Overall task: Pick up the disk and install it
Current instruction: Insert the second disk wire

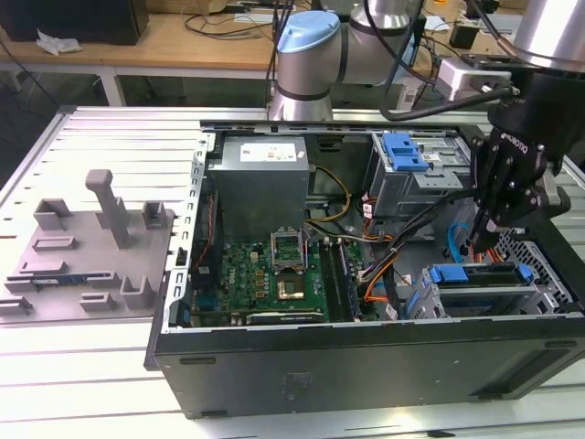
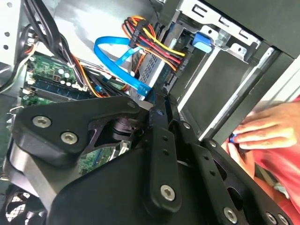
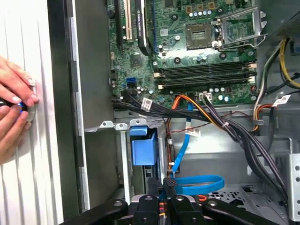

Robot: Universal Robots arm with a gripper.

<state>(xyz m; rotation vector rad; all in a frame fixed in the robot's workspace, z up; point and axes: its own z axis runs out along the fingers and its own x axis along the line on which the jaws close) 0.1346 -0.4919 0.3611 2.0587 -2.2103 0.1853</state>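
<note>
Slatted white tabletop [image 1: 82,366] carries the open black computer case [image 1: 366,366] you are working in, with wooden benches and cables behind it. Your disk [image 1: 480,291] sits inside that case at about 4 o'clock in the exterior view: a dark drive in a carrier with bright blue end tabs, lying flat in the lower drive cage near the front wall. Just above it, at roughly 3 o'clock, hangs your gripper [image 1: 477,245], its black fingers pointing down and drawn close together, tips narrow and holding nothing that you can see; whether they touch the carrier cannot be told. In both wrist views the black linkage of the gripper [image 3: 169,185] fills the foreground, beside a looped blue data cable [image 3: 199,183] and a blue carrier tab [image 3: 143,147]. Further out lie the green motherboard [image 1: 265,274] at the case's centre, the grey power supply [image 1: 260,178] toward 12 o'clock, and a second cage with a blue latch [image 1: 404,151] at 1 o'clock. Outside the case, a grey fixture plate [image 1: 87,251] rests at 9 o'clock. A person's hands [image 3: 14,108] press on the table beside the case wall
</note>
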